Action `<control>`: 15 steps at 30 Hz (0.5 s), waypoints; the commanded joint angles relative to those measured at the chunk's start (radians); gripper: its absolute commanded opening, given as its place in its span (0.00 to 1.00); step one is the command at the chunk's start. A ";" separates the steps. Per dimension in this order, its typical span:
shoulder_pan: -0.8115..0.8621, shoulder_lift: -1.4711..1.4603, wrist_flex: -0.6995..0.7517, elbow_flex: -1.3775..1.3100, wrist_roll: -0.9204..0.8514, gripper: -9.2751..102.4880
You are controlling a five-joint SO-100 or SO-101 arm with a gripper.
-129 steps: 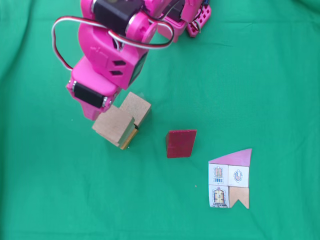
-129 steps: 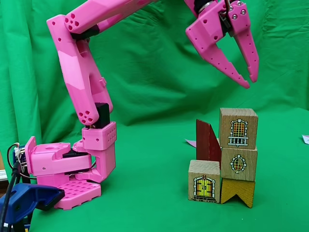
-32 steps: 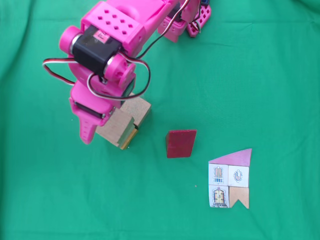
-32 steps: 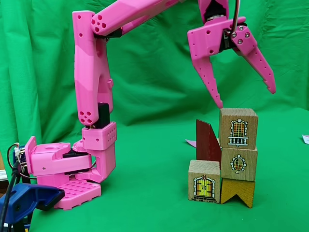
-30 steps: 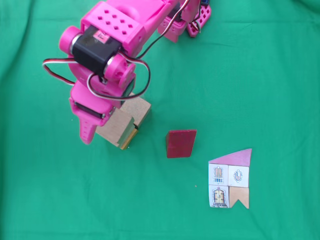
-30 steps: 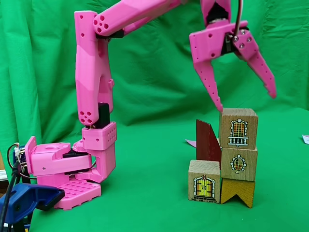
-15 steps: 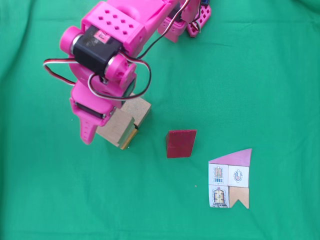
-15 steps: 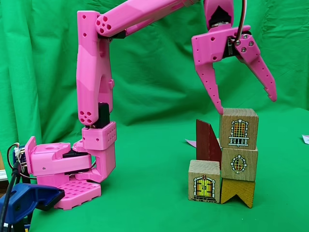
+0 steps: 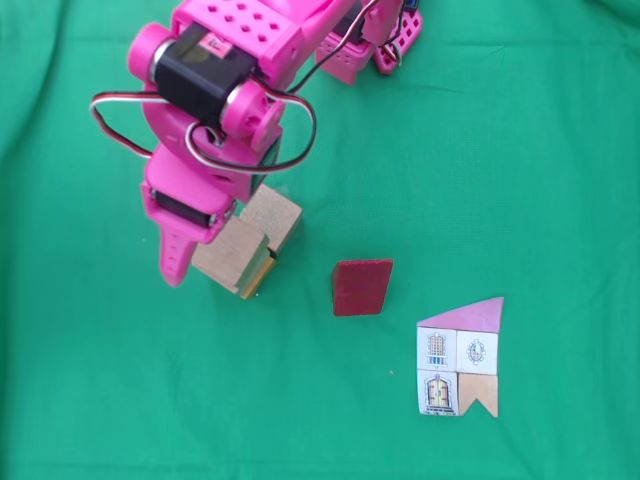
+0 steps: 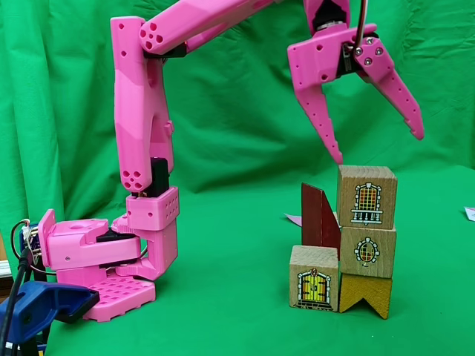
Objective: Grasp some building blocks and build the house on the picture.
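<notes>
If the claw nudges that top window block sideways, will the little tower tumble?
Probably. The top window block sits third high in a narrow stack, so a sideways push would likely topple it. The blocks look like rigid wood with flat faces, so it should slide or tip, not roll. The open gripper hovers just above.

My spread gripper [image 10: 375, 148] hangs above the block stack [image 10: 365, 230]; the door block [image 10: 319, 216] crowds its left side.

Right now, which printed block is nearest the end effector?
The top block, the one with the tall window, at the top of the right-hand stack. The open end effector hangs just above it.
</notes>
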 commanded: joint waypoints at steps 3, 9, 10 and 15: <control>-0.057 0.044 0.015 0.015 0.005 0.42; -0.075 0.066 0.015 0.084 0.005 0.42; -0.075 0.074 0.015 0.097 0.005 0.42; -0.075 0.084 0.015 0.133 0.005 0.42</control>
